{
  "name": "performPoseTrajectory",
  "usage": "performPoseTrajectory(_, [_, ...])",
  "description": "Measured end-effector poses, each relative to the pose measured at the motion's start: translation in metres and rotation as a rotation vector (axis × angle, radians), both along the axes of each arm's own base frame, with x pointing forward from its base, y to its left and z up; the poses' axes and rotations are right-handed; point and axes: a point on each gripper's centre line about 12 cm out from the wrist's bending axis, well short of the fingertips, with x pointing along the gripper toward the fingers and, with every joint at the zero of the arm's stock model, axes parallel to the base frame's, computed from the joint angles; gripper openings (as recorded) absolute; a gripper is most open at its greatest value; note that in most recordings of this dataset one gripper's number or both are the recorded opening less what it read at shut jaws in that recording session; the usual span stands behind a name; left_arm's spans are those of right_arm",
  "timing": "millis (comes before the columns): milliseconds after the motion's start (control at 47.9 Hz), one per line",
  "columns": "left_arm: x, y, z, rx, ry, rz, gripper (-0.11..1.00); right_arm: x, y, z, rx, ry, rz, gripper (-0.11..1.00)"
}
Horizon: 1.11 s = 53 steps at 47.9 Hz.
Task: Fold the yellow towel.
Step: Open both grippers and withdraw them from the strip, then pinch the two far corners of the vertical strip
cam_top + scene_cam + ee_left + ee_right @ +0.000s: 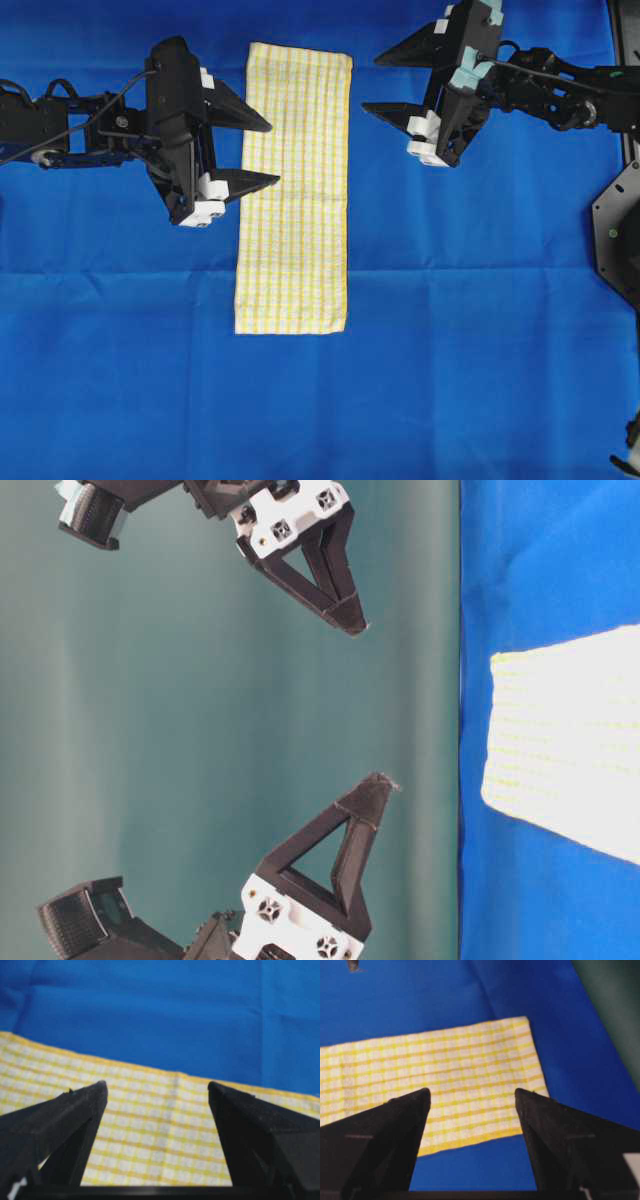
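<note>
The yellow towel (293, 190) was patterned with a fine yellow check on white and was edged by a solid yellow hem. The cloth (480, 350) beneath was coloured a plain deep blue. Both grippers were finished in black, with white blocks at the finger bases. The backdrop (150, 730) was coloured dull green.

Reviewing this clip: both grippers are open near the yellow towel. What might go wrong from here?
1. The yellow towel lies flat on the blue cloth; a pinch may catch both layers.
2. The left gripper overlaps the towel's edge, while the right gripper sits off to the side, so uneven grasps may skew the fold.
3. The narrow strip may bunch when lifted.
</note>
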Motion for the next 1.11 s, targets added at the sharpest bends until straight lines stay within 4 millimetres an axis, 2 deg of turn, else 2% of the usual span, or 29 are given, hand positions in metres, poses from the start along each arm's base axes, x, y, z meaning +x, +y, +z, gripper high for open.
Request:
performPoseTrajectory(209, [-0.001,0.007,0.000,0.005,-0.005,0.018,0.76,0.003,-0.003,-0.003,0.002,0.002,-0.011,0.70])
performPoseTrajectory(417, [-0.001,0.044,-0.010,0.020,-0.033,0.114,0.78,0.014,-0.027,-0.017,0.019,0.032,-0.073,0.74])
performPoseTrajectory(542, [-0.002,0.068,-0.029,0.054,-0.006,0.159,0.78,0.022,-0.047,-0.035,0.045,0.070,-0.120,0.81])
performPoseTrajectory(855, [-0.009,0.120,-0.075,0.063,0.056,0.279,0.78,0.034,-0.084,-0.088,0.110,0.172,-0.206,0.81])
performPoseTrajectory(1001, [-0.008,0.135,-0.094,0.061,0.066,0.312,0.78,0.040,-0.097,-0.111,0.137,0.207,-0.235,0.81])
performPoseTrajectory(1106, [-0.006,0.142,-0.108,0.054,0.087,0.324,0.78,0.042,-0.103,-0.120,0.151,0.217,-0.253,0.81])
